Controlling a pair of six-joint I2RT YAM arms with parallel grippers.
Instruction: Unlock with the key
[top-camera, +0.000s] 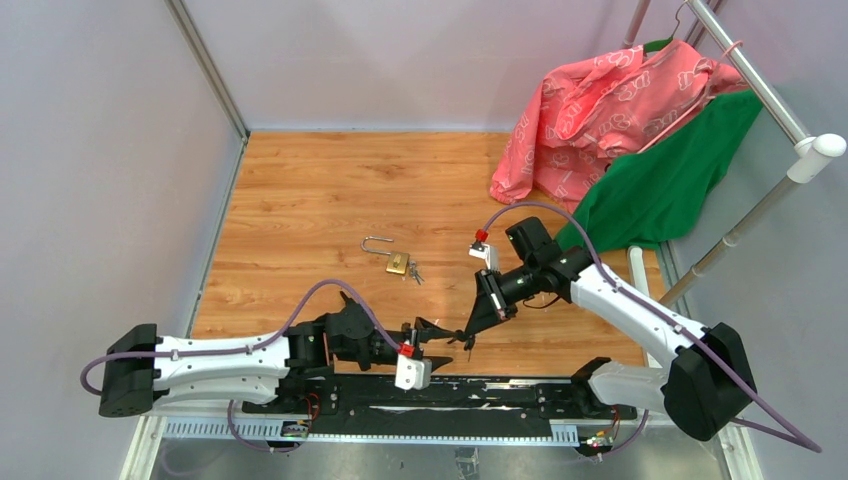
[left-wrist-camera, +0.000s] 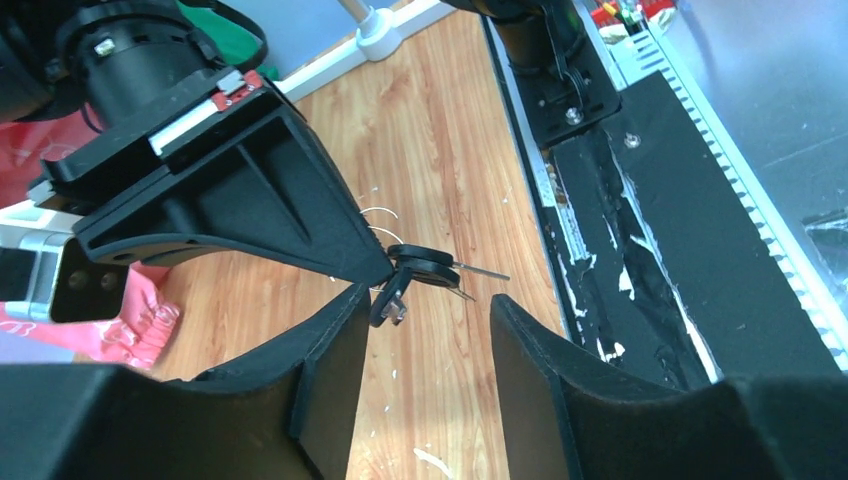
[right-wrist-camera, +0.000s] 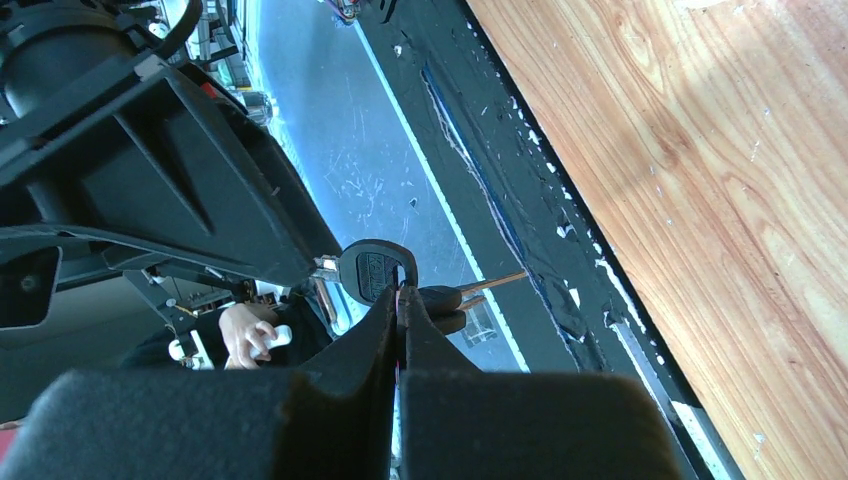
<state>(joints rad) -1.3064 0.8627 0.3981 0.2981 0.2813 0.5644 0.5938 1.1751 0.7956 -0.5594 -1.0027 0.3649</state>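
a small brass padlock (top-camera: 398, 263) is lying flat on the wooden table (top-camera: 300, 200), its silver shackle (top-camera: 377, 242) reaching out to the left. well apart from it, near the table's front edge, a bunch of black-headed keys (left-wrist-camera: 421, 268) is hanging on a ring, pinched in the closed tips of the right gripper (right-wrist-camera: 400, 297), thin blades sticking out sideways.

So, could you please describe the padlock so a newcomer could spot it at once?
Look at the wooden tabletop; near its middle, left of the pink garment, lies the brass padlock. It alone is gold-coloured, with a silver shackle hooking up to its left and a few small keys beside it on the right.
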